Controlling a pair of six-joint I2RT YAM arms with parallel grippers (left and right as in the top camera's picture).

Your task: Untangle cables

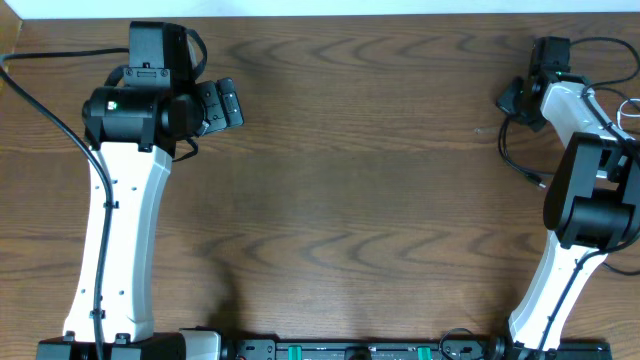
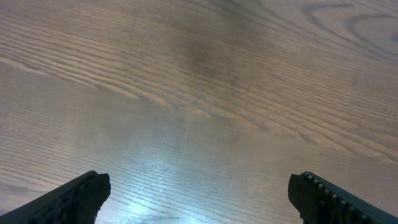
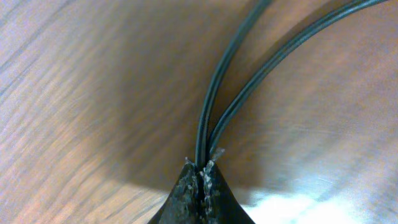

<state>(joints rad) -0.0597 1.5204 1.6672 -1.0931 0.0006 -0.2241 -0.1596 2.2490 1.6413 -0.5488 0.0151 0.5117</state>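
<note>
My right gripper is shut on a thin black cable. Two strands of it run side by side out of the closed fingertips and spread apart across the wooden table. From overhead, the right gripper sits at the far right of the table, and a loose black cable trails from it toward the front, ending in a small plug. A pale thin cable loops at the right edge. My left gripper is open at the far left, its fingers spread wide over bare wood with nothing between them.
The table's far edge runs along the top of the overhead view. The arm bases and a rail with connectors line the near edge. A thick black arm cable hangs beside the left arm.
</note>
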